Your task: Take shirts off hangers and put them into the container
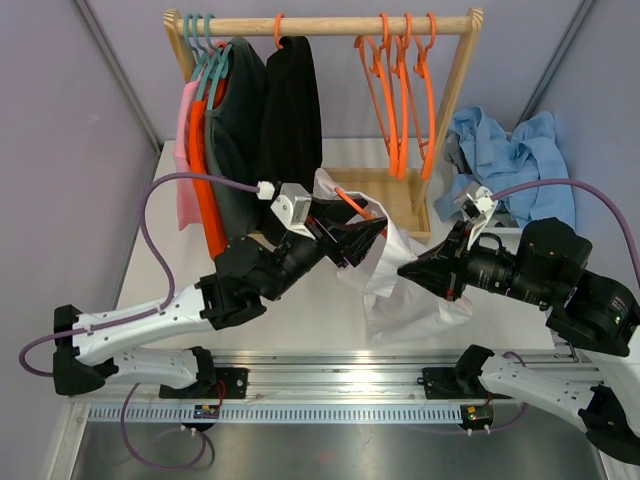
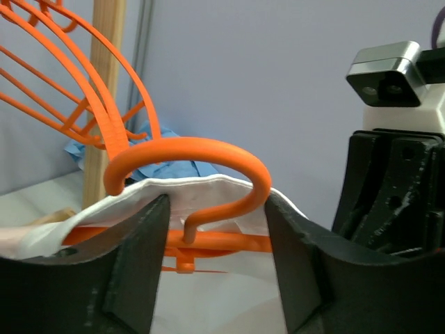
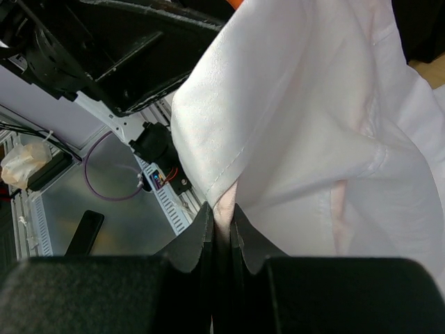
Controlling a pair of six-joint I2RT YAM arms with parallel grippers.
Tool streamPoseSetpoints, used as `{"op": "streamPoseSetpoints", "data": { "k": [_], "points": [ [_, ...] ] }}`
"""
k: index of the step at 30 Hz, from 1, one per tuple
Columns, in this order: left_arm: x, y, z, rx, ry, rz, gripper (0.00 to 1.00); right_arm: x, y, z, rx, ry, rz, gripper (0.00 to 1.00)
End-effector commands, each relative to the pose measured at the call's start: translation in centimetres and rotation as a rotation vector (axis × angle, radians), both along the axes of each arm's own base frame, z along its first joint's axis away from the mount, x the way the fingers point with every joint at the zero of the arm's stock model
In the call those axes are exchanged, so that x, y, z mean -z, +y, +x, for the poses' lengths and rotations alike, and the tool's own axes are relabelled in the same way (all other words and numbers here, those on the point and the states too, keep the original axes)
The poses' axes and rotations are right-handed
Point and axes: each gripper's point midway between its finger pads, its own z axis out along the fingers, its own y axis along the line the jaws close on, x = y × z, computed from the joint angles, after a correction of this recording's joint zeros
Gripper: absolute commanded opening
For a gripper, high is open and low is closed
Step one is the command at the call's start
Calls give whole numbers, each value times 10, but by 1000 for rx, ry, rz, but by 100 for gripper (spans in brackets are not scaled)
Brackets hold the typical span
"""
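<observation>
No readable brand or writing anywhere; small coloured tags (image 1: 208,410) on the rail (image 1: 330,360) at the near edge are too small to read. The white shirt (image 1: 400,300) hangs in mid-air over the tabletop (image 1: 300,300), in front of the wooden rack (image 1: 320,24), on one orange hanger (image 1: 352,200). Left end effector (image 1: 378,228) is spread, with its fingers (image 2: 139,264) either side of the hanger's hook and the shirt's collar between them; a gap shows around the hook's stem. Right end effector (image 1: 405,270) is pressed together, pinching a fold of the white shirt's edge. From the left wrist, the right arm's camera block (image 2: 393,73) stands close at right. On the rack, left to right: teal hangers (image 1: 205,45) with a pink shirt (image 1: 184,160), an orange shirt (image 1: 207,170) and a dark grey shirt (image 1: 235,130), then a black shirt (image 1: 290,110) on an orange hook, then empty orange hangers (image 1: 405,90). Light blue shirts (image 1: 520,165) lie heaped right of the rack; the container under them is too covered to make out. The rack's tray base (image 1: 385,185) sits behind the held shirt. Purple cables (image 1: 150,215) loop from both arms. The right wrist view shows a dark flat object (image 3: 83,233) on the metal surface below.
</observation>
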Motion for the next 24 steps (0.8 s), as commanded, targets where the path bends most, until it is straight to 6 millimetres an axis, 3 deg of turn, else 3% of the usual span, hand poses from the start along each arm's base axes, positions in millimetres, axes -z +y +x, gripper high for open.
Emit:
{"op": "streamPoseSetpoints", "data": {
  "k": [1,3,10,19,20,22,24],
  "points": [
    [-15,8,14,-104,-70,-34,57,-22,6,-5,-49,-66,62,0],
    [-14,8,18,-126,-73,-31,50,-23,5,-7,-52,-66,66,0],
    [-13,-4,26,-154,-102,0,2,-23,5,-11,-69,-65,76,0],
    [-22,0,28,-176,-109,-3,0,-16,3,-10,-58,-48,64,0],
    [-32,4,27,-179,-114,-17,0,-15,2,-10,-53,-48,62,0],
    [-40,11,26,-184,-120,-14,0,-9,2,-7,-39,-38,38,17],
    [-56,21,24,-194,-131,-31,0,-5,1,-5,-29,-33,27,54]
  ]
}}
